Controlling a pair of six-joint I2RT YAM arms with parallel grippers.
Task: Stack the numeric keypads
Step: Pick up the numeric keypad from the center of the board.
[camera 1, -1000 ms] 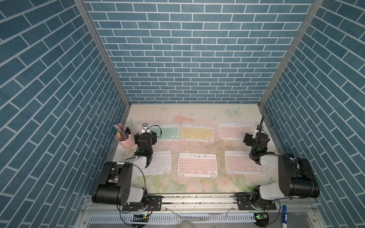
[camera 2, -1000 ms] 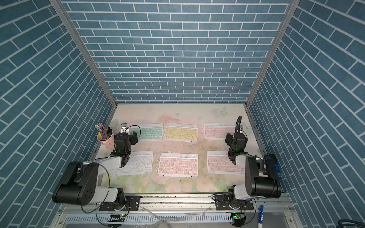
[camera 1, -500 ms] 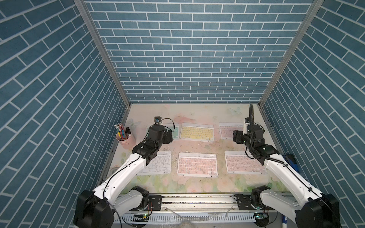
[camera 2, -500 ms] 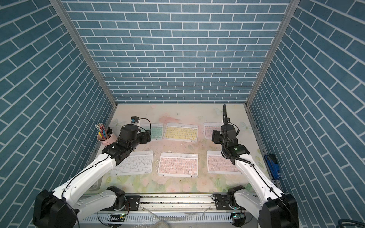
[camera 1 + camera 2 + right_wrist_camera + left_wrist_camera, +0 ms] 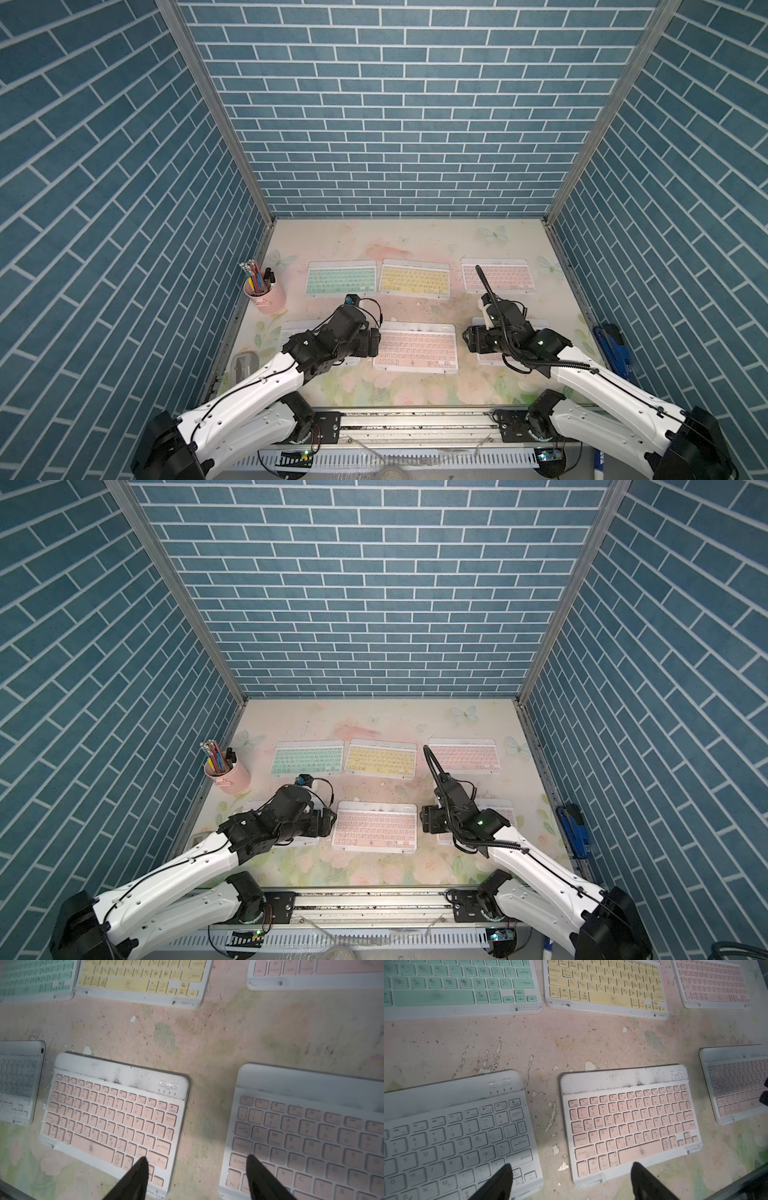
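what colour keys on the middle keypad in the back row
Pale yellow, in a white frame; the keypad shows best in the left wrist view.

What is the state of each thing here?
green keypad: flat, unstacked
yellow keypad: flat, unstacked
far pink keypad: flat, unstacked
white keypad: flat, unstacked
middle pink keypad: flat, unstacked
near right pink keypad: flat, unstacked
pencil cup: upright, filled
left gripper: open, empty
right gripper: open, empty

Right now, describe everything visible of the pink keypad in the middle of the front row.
The front middle pink keypad is a thin white plastic-looking frame with rounded corners, pink keys, a strip with small switches along its far edge, and dark smudges. It lies flat, keys up, on the table, bare surface showing around it.
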